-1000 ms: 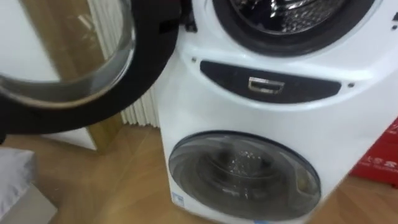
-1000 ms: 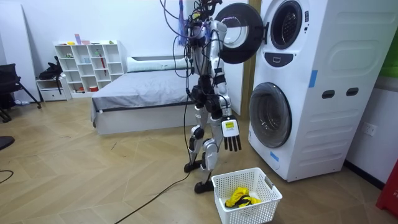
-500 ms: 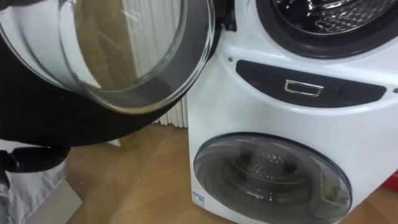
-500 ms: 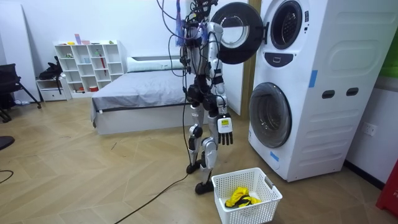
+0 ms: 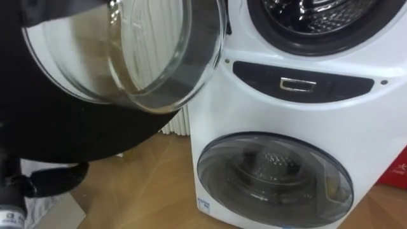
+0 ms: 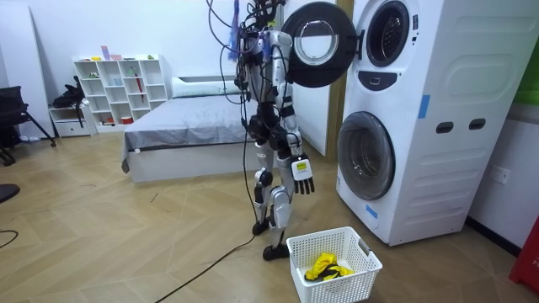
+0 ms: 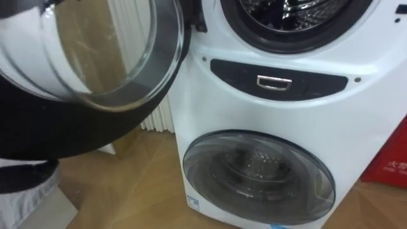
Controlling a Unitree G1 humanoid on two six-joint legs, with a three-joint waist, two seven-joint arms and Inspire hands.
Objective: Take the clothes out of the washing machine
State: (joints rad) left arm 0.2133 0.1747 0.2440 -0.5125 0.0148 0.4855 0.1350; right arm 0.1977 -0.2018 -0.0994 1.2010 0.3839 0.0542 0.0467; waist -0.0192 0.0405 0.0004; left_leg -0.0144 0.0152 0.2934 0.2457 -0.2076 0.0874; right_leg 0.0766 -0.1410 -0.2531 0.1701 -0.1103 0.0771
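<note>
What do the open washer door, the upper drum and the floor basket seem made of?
Open door: see-through glass bowl in a glossy black ring, probably plastic. Upper drum: bright metal with glints, likely stainless steel. Basket: white openwork walls, apparently moulded plastic.

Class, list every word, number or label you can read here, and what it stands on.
Nothing can be read.
Red box: white print, too blurred.
Sticker below the lower door: too small.
Blue label on the washing machine's side: too small.
</note>
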